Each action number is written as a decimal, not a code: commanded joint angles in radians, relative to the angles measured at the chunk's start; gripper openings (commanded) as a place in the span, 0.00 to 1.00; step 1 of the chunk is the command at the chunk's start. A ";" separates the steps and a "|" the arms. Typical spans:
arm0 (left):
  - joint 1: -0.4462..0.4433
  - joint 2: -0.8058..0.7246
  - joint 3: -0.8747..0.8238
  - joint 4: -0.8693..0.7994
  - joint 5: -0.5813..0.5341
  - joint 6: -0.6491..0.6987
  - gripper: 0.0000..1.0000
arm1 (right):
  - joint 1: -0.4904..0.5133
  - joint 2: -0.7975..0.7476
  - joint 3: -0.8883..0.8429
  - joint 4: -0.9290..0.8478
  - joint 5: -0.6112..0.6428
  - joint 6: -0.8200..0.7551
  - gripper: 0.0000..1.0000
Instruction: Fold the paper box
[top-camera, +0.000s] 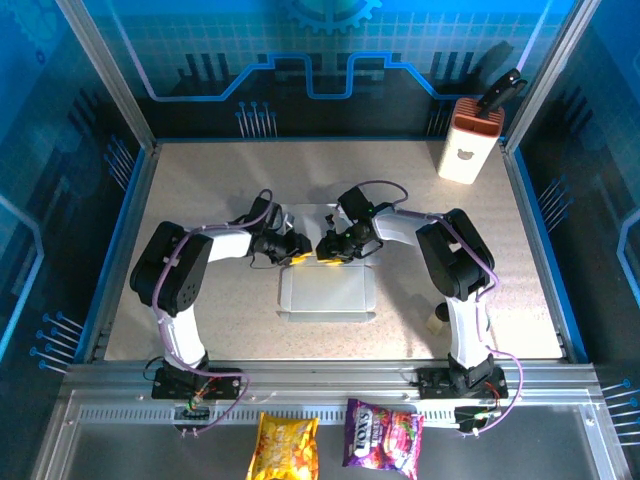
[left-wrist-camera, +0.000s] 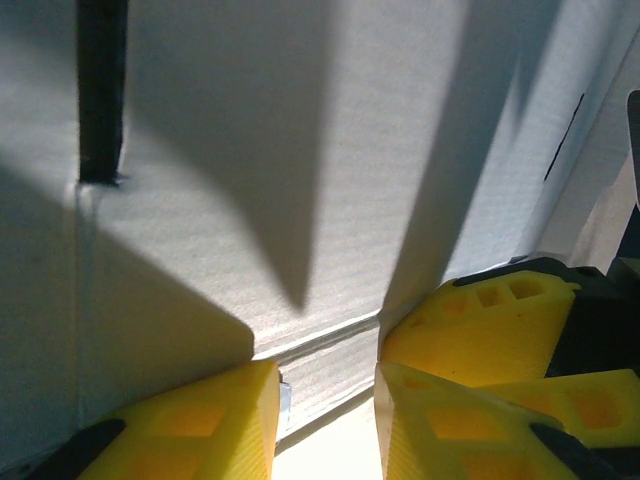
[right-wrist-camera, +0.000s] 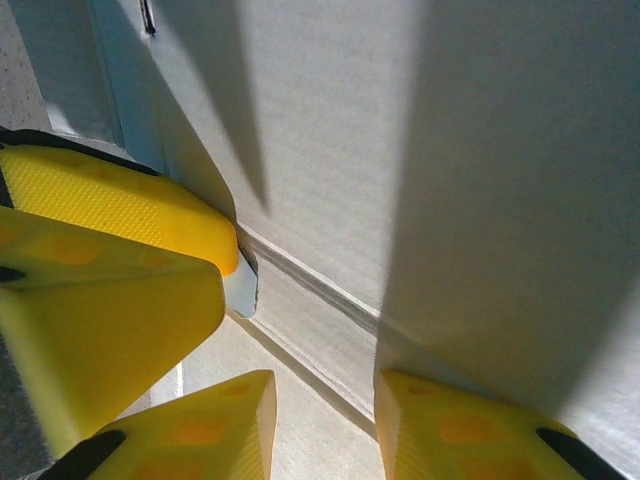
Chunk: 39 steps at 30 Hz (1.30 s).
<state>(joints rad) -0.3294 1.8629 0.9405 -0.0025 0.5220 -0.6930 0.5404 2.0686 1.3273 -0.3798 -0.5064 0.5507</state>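
The paper box (top-camera: 327, 291), pale grey-white cardboard, lies mid-table with a flat panel toward me and a flap raised behind it. My left gripper (top-camera: 297, 250) and right gripper (top-camera: 332, 250) meet tip to tip at the box's back fold. In the left wrist view the left gripper (left-wrist-camera: 328, 420) stands partly open against a creased cardboard wall (left-wrist-camera: 300, 150), with nothing between its yellow fingers (left-wrist-camera: 200, 425). The right gripper (right-wrist-camera: 325, 430) is likewise partly open over the crease (right-wrist-camera: 320, 300), its gap empty. Each wrist view shows the other gripper's yellow tips close beside.
A tall white-and-orange container (top-camera: 469, 143) with a bear mark stands at the back right, a black-handled tool (top-camera: 500, 92) sticking out of it. Two snack bags (top-camera: 286, 447) (top-camera: 383, 437) lie on the front ledge below the arm bases. Metal frame rails border the table.
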 joint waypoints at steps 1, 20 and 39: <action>-0.015 0.036 -0.078 0.033 -0.030 -0.004 0.31 | 0.003 0.033 -0.032 -0.028 0.006 -0.001 0.34; 0.044 -0.247 0.042 -0.081 -0.087 0.137 0.47 | -0.057 0.048 0.248 -0.091 -0.069 0.003 0.37; 0.149 -0.019 0.297 -0.188 -0.049 0.162 0.48 | -0.161 0.420 0.681 -0.105 -0.142 0.104 0.37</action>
<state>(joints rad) -0.1917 1.8210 1.2034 -0.1505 0.4503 -0.5472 0.3901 2.4485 1.9614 -0.4606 -0.6117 0.6281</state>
